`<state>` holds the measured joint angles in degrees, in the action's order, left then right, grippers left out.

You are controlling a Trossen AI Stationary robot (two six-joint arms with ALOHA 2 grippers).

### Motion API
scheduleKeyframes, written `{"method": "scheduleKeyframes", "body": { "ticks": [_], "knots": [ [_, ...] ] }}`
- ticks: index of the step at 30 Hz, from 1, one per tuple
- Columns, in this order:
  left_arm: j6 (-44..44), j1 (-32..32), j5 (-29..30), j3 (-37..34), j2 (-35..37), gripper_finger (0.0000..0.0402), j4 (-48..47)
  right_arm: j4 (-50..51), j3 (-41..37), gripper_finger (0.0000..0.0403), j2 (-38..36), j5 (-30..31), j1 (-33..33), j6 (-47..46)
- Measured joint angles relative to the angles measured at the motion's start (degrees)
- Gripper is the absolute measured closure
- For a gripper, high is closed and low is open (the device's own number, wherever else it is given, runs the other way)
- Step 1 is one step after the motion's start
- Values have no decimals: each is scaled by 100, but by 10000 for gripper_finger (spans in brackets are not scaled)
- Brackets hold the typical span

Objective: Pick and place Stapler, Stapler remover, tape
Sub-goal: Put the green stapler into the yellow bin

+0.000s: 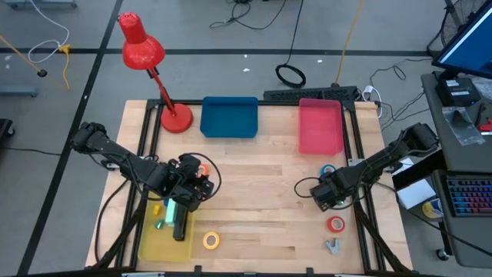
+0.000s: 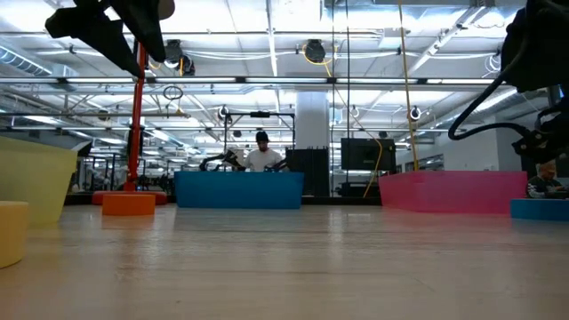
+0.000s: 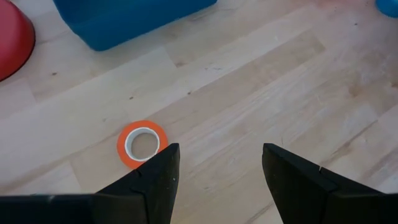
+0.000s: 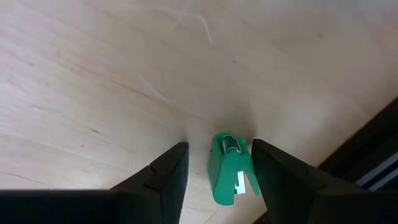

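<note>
A small green stapler point(image 4: 229, 169) lies on the wood between the fingers of my right gripper point(image 4: 219, 145), which points down at the table's right side point(image 1: 332, 196) and is open. My left gripper point(image 3: 221, 152) hangs open above the table's left part point(image 1: 192, 181). The orange tape point(image 3: 142, 144) lies flat just beyond it. The blue tape point(image 1: 328, 170), the red tape point(image 1: 336, 224) and the yellow tape point(image 1: 211, 241) also lie flat on the wood. The metal staple remover point(image 1: 332, 246) rests near the front edge. My right gripper comes at the green stapler from above with its fingers along the stapler's two long sides. One finger point(image 4: 273, 180) stands right against one side point(image 4: 247, 168), and I cannot tell whether it touches. A gap shows on the other side.
A yellow tray point(image 1: 154, 245) at the front left holds small coloured bits and a long black thing point(image 1: 181, 225). A blue tray point(image 1: 229, 117) and a pink tray point(image 1: 320, 125) stand at the back. A red lamp point(image 1: 175, 119) stands at the back left. Bare wood lies in the middle.
</note>
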<state>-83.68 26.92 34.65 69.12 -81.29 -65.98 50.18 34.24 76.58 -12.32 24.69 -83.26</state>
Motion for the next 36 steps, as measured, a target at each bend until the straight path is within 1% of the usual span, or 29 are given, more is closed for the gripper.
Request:
{"method": "scheduleKeyframes", "body": {
  "ticks": [9,13,17,24,29,31,34,36],
  "knots": [
    [5,0,-15,0,-1,174,-2,98,-13,245,12,-528,51,-5],
    [126,0,-13,0,1,174,-2,78,-13,259,13,-555,52,-119],
    [151,0,-10,0,-1,174,-4,36,-13,285,13,-546,52,-178],
    [150,0,-10,0,-1,174,-2,-262,-13,345,4,-474,31,-258],
    [149,0,-10,0,-1,174,14,-482,-13,347,-67,-487,-91,-258],
    [149,0,-10,0,1,174,38,-622,-15,342,-172,-442,-150,-260],
    [146,0,-15,0,0,174,171,-1120,-15,332,-382,-313,-272,-263],
    [144,0,-46,0,-1,174,285,-1531,-13,333,-546,-271,-381,-266]
  ]
}}
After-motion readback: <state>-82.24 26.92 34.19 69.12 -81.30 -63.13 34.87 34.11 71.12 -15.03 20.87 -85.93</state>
